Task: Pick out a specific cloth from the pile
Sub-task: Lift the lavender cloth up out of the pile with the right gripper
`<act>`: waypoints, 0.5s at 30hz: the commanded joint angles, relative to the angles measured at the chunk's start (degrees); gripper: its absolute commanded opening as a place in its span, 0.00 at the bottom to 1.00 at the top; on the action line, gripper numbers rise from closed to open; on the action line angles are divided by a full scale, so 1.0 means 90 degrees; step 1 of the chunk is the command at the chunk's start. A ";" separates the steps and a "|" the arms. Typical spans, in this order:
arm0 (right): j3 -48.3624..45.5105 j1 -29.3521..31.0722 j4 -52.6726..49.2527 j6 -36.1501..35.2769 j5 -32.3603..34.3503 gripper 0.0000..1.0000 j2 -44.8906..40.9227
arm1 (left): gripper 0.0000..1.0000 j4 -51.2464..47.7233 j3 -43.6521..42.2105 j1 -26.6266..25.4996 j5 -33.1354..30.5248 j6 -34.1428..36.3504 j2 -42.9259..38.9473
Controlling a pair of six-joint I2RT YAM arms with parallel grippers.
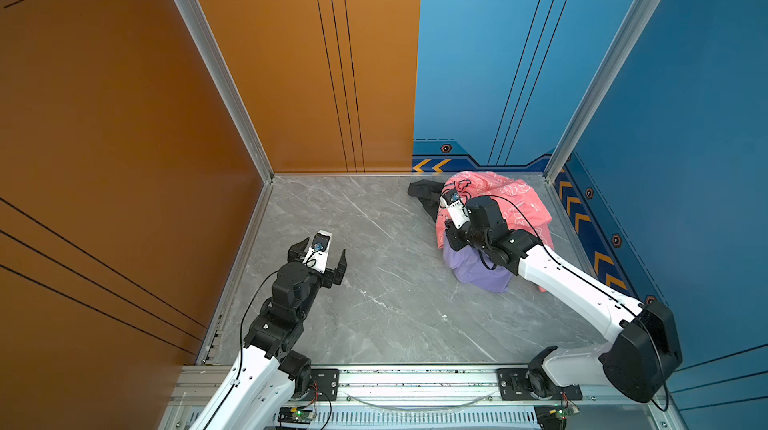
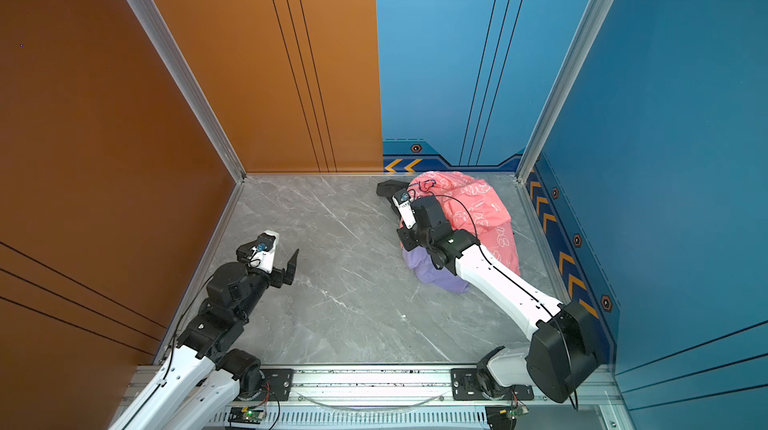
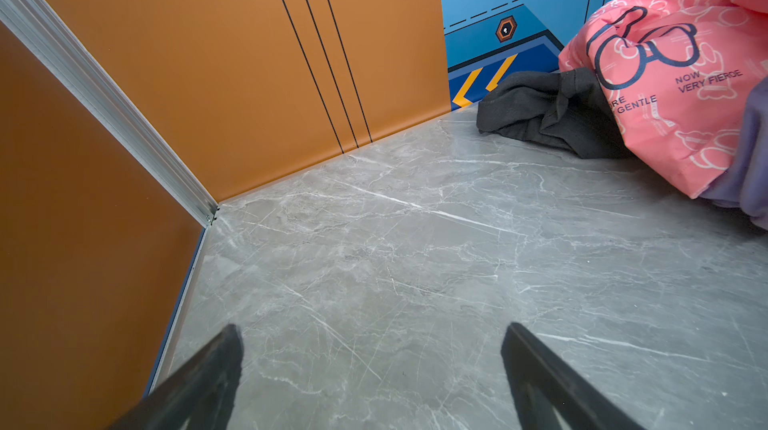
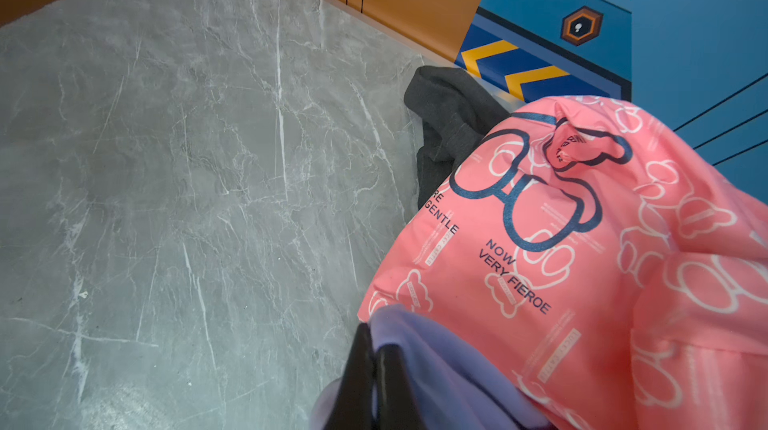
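— Right gripper (image 4: 376, 343): how is it held?

— Its black jaws are seen pressed together on a fold of the lilac cloth (image 4: 440, 370). Purple fabric is bunched over and beside the fingertips (image 4: 388, 359) in the right wrist view.

— Where is that cloth found?

— It is seen at the near, lower edge of the pile (image 2: 482, 208), which is heaped in the far right corner of the grey marble tabletop (image 1: 374, 282), close to the blue wall (image 1: 478, 75). In both top views the lilac cloth hangs from the right gripper in front of the pink printed garment (image 1: 519, 203). The right arm is stretched over both.

— And the rest of the heap?

— A dark glasses graphic and the words "NOW VERY FIERCE" are shown on the pink garment. The charcoal garment (image 3: 540, 112) is tucked against its far left side, beside the back wall, with its end laid out on the marble.

— What is noted of the left gripper (image 3: 372, 330)?

— Its jaws are spread wide. It is held over bare marble near the orange wall (image 1: 124, 137), well apart from the pile, and only tabletop is seen between its fingers.
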 commanded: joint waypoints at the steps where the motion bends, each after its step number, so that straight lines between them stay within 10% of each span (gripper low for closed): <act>1: 0.0343 -0.0144 -0.0006 0.0149 0.0234 0.00 -0.0094 | 0.98 -0.0094 -0.0025 -0.0072 -0.0134 0.0086 -0.0046; 15: 0.0655 -0.1564 0.1513 0.1939 0.0617 0.00 -0.1109 | 0.98 -0.0129 -0.0010 -0.0135 -0.0187 0.0123 -0.0068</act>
